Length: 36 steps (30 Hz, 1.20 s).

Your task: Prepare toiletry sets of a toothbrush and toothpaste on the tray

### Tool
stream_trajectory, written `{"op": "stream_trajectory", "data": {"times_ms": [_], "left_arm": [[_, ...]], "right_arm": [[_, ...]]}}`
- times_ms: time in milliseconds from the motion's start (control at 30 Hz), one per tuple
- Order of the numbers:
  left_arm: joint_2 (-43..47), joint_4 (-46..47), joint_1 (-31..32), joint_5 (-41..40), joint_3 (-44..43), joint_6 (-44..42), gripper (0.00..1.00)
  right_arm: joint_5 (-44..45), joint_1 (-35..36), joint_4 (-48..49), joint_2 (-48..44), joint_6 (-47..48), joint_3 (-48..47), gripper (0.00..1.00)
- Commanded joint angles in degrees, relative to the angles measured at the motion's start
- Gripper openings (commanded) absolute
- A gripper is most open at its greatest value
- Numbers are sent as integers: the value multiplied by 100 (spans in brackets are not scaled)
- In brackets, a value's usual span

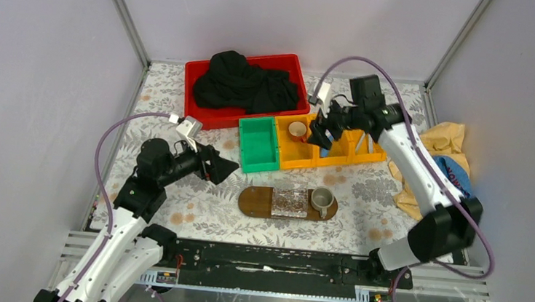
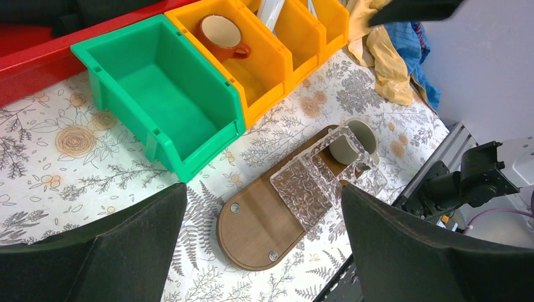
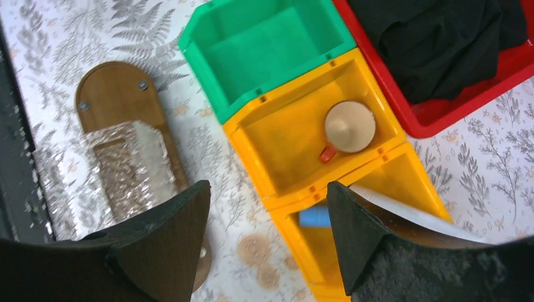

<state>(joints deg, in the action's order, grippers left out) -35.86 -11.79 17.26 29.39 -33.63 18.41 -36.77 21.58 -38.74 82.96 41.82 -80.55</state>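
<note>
Right arm is stretched out over the yellow bins (image 1: pixel 299 158), while the left arm sits low on the near left. The tray (image 1: pixel 253 201) lies in front of the bins. A clear ribbed box (image 1: pixel 291 201) and a grey cup (image 1: pixel 322 197) stand on it, and only its left end is bare. The right gripper (image 3: pixel 267 189) hangs above the second yellow bin, jaws spread, nothing between them. The left gripper (image 2: pixel 263 189) gapes wide and empty near the tray's left end.

Down in that bin lies the toothpaste: a blue tube (image 3: pixel 313 218) shows in the gap, and a white tube (image 3: pixel 425 220) runs off behind the right finger. The toothbrush I can't make out.

My read: this is a reach for a tube. Best to drop straight, fingers astride the tube's width and clear of the bin walls, then close near its middle so it lifts level.
</note>
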Motion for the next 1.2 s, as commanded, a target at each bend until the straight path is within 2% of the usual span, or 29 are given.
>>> {"op": "stream_trajectory", "data": {"times_ms": [0, 133, 233, 633, 1167], "left_arm": [[112, 81, -46, -122, 7, -110, 100], [131, 62, -102, -128, -2, -106, 100], [132, 52, -171, -98, -11, -93, 100], [291, 90, -325, -19, -12, -92, 100], [296, 106, -418, 90, -15, -75, 100]], "right_arm": [[180, 101, -164, 990, -129, -938, 73], [754, 278, -417, 1819, 88, -1570, 61], [895, 350, -607, 2331, 216, -1922, 57], [1513, 545, -873, 3891, -228, -3189, 57], [2121, 776, -746, 4308, -284, -3022, 54]]}}
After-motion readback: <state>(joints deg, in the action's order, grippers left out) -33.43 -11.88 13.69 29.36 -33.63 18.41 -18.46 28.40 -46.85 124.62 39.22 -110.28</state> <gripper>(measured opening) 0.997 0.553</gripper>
